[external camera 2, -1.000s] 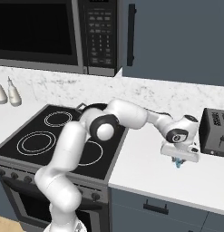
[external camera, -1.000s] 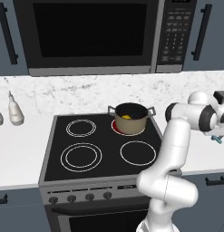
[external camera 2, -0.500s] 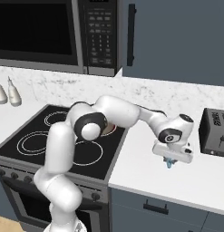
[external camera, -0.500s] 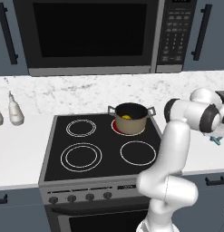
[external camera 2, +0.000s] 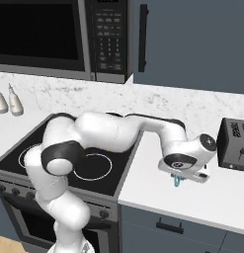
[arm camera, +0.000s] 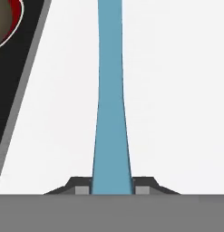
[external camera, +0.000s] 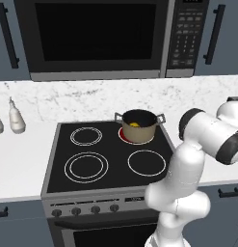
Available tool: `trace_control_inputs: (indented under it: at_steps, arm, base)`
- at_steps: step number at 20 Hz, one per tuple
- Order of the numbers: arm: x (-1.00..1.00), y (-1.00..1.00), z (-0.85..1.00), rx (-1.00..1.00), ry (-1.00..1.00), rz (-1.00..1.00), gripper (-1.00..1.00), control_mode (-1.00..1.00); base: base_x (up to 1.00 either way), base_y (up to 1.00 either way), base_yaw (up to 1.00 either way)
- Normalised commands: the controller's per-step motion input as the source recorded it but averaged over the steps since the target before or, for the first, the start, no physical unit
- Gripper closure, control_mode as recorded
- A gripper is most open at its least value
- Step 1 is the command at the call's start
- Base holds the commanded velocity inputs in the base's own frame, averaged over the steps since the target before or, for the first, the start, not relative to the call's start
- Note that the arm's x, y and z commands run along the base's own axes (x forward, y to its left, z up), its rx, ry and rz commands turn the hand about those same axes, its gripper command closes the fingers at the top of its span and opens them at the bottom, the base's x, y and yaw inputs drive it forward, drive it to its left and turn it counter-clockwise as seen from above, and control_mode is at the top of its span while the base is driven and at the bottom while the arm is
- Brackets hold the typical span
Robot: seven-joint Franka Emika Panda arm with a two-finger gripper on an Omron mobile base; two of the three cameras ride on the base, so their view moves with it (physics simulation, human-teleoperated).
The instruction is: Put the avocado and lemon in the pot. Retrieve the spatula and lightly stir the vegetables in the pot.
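My gripper (arm camera: 111, 188) is shut on the spatula (arm camera: 111, 90), a slim teal strip that runs straight away from the fingers (arm camera: 79, 186) over white counter. From the right base view the gripper (external camera 2: 178, 180) hangs just above the counter right of the stove, with a short teal piece of the spatula (external camera 2: 177, 183) showing below the hand. The tan pot (external camera: 138, 126) stands on the glowing red back-right burner, and the yellow lemon (external camera: 134, 125) lies inside it. The pot's edge (arm camera: 2, 20) shows at the hand view's top left. The avocado is hidden.
A black cooktop (external camera: 106, 159) has three unlit burners. A dark toaster (external camera 2: 234, 146) stands on the counter right of the hand. Two pale bottles (external camera: 14, 118) stand on the left counter. A microwave (external camera: 101, 38) hangs above the stove.
The hand with the spatula has moved a little left, toward the stove, and lower in the right base view. The elbow has swung out over the cooktop.
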Motion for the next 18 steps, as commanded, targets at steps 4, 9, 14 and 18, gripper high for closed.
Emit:
trace_control_inputs:
  at_steps: [4, 9, 14, 18]
  arm:
    - [-0.71, 0.38, 0.80, 0.21, -0.25, 0.00, 1.00, -1.00]
    - [-0.62, 0.38, 0.82, 0.21, -0.27, 0.00, 1.00, -1.00]
    - [-0.40, 0.30, 0.84, 0.21, -0.23, 0.00, 1.00, -1.00]
    - [-0.12, 0.51, 0.81, 0.23, -0.09, 0.00, 1.00, -1.00]
  base:
    - [0.00, 0.00, 0.00]
    - [0.00, 0.00, 0.00]
    - [0.00, 0.00, 0.00]
    - [0.00, 0.00, 0.00]
